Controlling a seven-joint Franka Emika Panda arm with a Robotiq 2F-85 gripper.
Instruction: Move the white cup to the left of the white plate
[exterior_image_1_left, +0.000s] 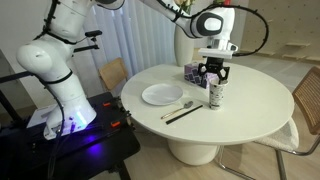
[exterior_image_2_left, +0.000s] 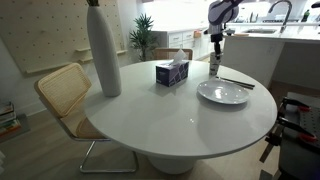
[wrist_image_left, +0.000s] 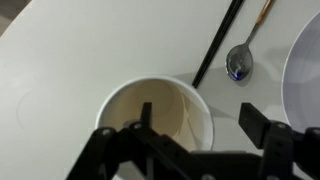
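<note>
Closing off-centre is the main risk here: the claw (exterior_image_1_left: 213, 78) hangs spread wide right over the cup (exterior_image_1_left: 213, 93), gripping nothing. In the wrist view one finger (wrist_image_left: 112, 150) seems to sit over the open mouth rather than clear of it, so closing after a descent could pinch the thin wall and tip or skid the cup. The cup stands upright on the surface (exterior_image_1_left: 230, 125), apart from the plate (exterior_image_1_left: 160, 95), with a spoon (exterior_image_1_left: 184, 103) and chopsticks (exterior_image_1_left: 183, 113) lying between them and a box (exterior_image_1_left: 192, 71) just behind. Carrying it low across that stretch could sweep the cutlery or clip the plate's rim. The cup is a narrow, smooth white cylinder, open-topped and seemingly empty, probably light and slick, so a hard squeeze might pop it out sideways. The plate is flat, round and glossy; the surface is plain white; the spoon is shiny metal, the chopsticks thin and dark.
</note>
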